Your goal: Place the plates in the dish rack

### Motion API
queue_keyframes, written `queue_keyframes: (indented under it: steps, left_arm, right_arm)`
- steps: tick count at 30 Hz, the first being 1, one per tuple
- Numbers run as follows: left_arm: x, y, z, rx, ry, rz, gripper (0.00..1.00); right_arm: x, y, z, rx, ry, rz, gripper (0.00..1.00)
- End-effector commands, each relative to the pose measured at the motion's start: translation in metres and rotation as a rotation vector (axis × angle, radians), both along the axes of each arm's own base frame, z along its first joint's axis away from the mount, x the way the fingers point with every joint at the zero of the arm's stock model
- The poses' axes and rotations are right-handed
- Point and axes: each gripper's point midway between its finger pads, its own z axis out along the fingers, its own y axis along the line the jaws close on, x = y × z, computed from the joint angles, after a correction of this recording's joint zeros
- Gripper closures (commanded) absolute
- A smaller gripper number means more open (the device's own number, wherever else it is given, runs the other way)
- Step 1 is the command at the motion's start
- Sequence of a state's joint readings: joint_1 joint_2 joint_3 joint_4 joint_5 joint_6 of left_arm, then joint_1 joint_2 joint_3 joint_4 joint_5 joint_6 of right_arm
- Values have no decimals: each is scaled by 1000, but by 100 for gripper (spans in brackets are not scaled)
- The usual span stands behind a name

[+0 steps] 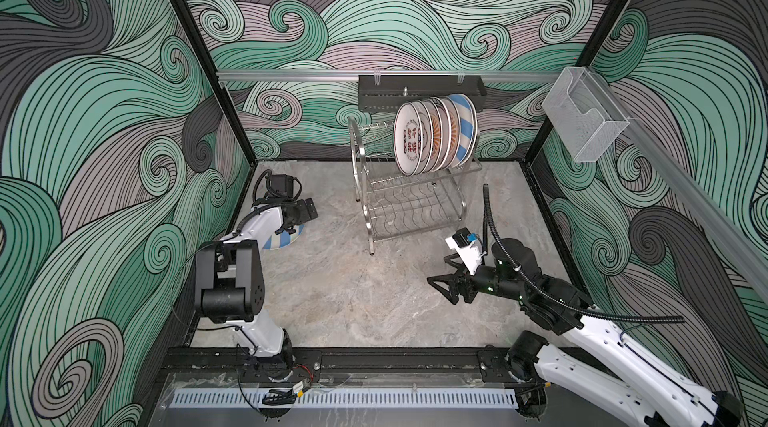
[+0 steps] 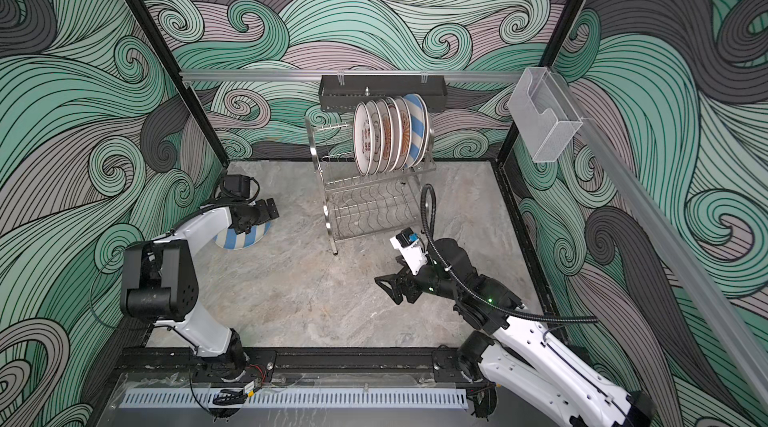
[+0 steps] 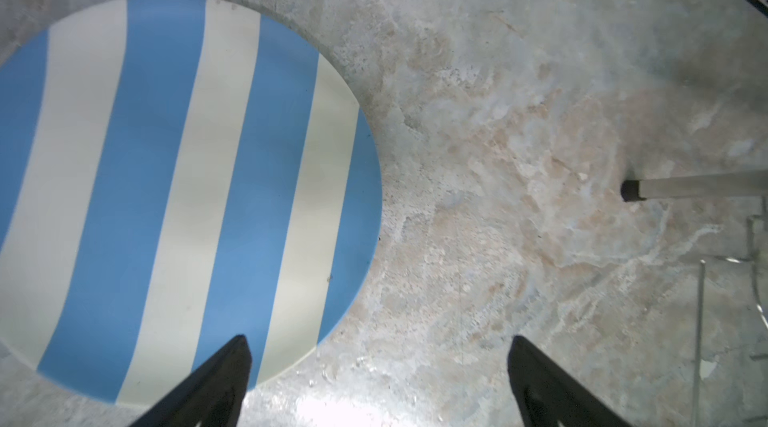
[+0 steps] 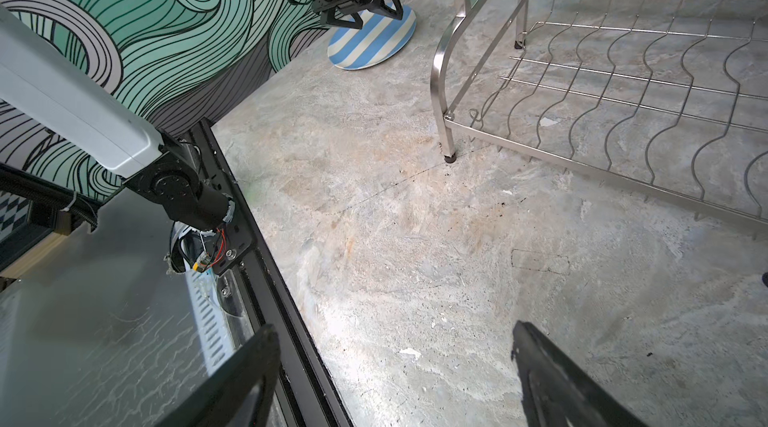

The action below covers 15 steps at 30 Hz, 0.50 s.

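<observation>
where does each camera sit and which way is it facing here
Top views: high at the front, looking down toward the back wall at the rack and its plates; both arms show.
Left wrist: on the left arm, looking down at the striped plate on the table; open left gripper shows.
Right wrist: on the right arm, looking low across the table toward the left arm; open right gripper shows.
Shared: both wrist views catch the striped plate and a rack foot.

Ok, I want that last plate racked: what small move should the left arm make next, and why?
Probably lower the left gripper until its open jaws straddle the rim of the blue-striped plate. The plate lies flat on the table, apart from the dish rack, and the gripper hangs over its edge holding nothing.
</observation>
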State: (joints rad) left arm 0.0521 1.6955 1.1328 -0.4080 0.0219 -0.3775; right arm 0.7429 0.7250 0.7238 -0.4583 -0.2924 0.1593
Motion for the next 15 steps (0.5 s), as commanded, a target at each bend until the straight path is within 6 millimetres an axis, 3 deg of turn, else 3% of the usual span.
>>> queue_keyframes:
  steps: [1, 8, 15]
  left_arm:
    - [0, -8, -9, -61, 44, -16, 1]
    - [2, -11, -36, -82, 104, -28, 1]
    - [-2, -13, -45, -94, 130, -40, 1]
  right_arm:
    - [6, 8, 9, 61, -15, -10, 13]
    - [8, 22, 0, 115, 10, 23, 12]
    - [11, 24, -8, 107, 25, 18, 11]
